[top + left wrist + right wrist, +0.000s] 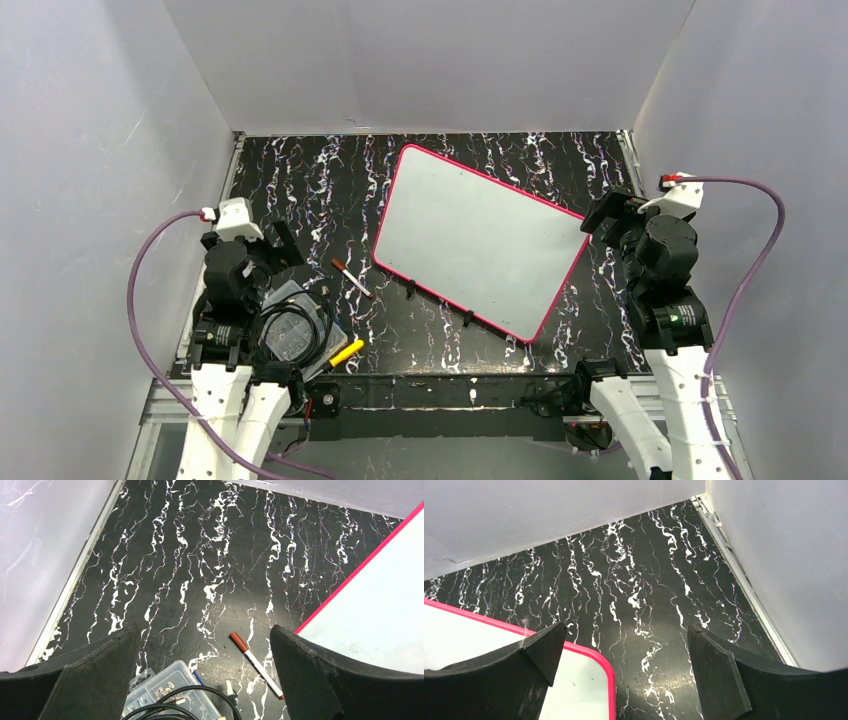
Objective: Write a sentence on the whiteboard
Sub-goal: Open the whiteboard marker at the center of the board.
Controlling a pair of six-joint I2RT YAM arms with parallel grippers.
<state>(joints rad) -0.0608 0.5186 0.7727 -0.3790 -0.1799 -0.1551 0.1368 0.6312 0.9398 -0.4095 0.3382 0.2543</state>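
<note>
Stiff, glossy whiteboard [478, 240] lies blank toward the counter's right edge. The slim marker [352, 279] looks light and suits a mid-barrel pinch. Left fingers [100, 665] and right fingers [719, 670] gape empty.

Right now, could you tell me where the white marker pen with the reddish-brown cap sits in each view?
Top external: the white marker pen with the reddish-brown cap lies left of centre on the black marbled table.
Left wrist: the pen lies low, right of centre.
Right wrist: not in it.
Shared landmark: the large white whiteboard with the pink-red frame, in all three.
</note>
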